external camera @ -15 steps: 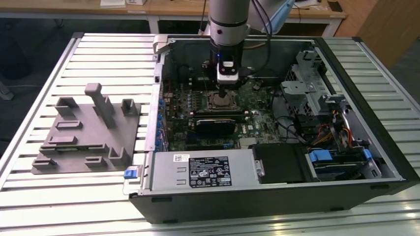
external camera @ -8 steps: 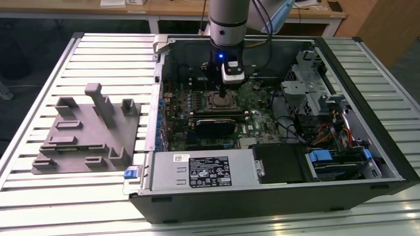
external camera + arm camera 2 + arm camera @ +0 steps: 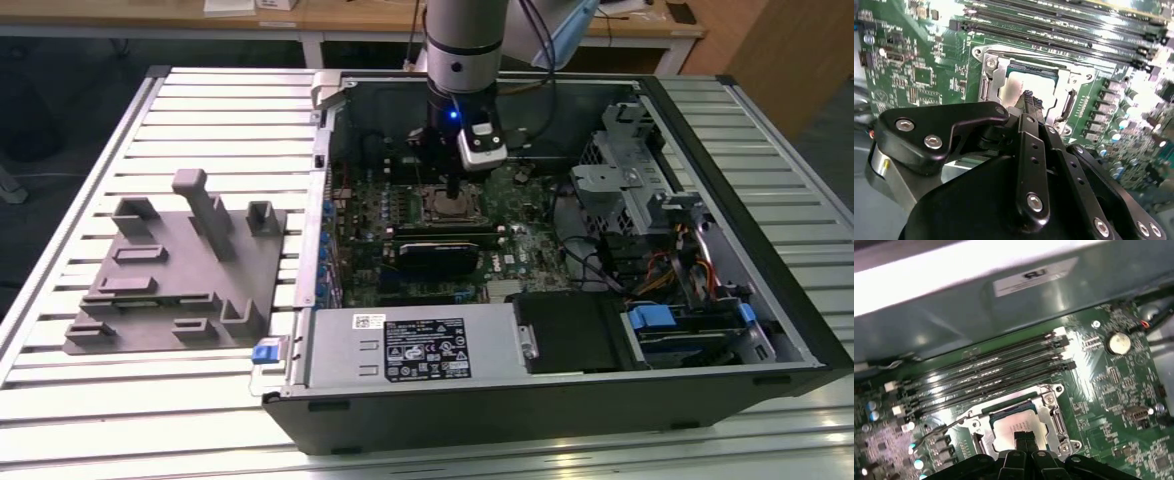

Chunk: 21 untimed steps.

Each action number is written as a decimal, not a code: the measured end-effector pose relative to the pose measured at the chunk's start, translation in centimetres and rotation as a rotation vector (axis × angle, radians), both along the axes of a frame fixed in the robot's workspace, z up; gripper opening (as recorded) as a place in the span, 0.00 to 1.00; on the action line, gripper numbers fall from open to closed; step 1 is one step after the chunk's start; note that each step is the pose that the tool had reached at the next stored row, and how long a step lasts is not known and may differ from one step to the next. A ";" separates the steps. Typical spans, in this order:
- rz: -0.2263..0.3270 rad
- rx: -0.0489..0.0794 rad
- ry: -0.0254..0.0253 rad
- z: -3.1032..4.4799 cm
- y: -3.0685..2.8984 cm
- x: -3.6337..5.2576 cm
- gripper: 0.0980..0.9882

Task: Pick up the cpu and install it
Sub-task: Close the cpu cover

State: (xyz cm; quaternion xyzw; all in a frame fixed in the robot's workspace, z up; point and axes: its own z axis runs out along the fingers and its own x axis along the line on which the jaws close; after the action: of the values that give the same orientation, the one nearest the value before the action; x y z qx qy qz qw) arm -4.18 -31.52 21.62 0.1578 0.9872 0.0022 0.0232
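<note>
The hand [image 3: 1024, 438], closed together on nothing, has its tip at the one cpu [image 3: 1005, 432], seated in one socket [image 3: 1056, 412] beside four memory slots [image 3: 989, 372]

The claw [image 3: 458, 194] is at the cpu [image 3: 447, 209] inside the open computer case [image 3: 534, 420].

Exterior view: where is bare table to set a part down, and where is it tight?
Bare slats of the table lie beyond the gray fixture and on its near side, beside the computer case. Crowded: inside the case, where the gripper stands over the cpu.
</note>
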 end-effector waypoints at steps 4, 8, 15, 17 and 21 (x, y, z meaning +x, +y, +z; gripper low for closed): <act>0.073 -0.002 0.0000 0.00 0.00 0.00 0.01; 0.142 -0.003 0.0000 0.00 0.00 0.00 0.01; 0.183 -0.003 -0.0001 -0.01 0.00 0.00 0.01; 0.184 -0.003 0.0001 0.05 -0.01 -0.01 0.01; 0.184 -0.003 0.0000 0.41 0.00 0.00 0.01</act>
State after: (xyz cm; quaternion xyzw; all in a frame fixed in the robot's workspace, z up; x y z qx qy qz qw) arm -4.18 -31.52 22.03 0.0666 0.9975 0.0030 0.0231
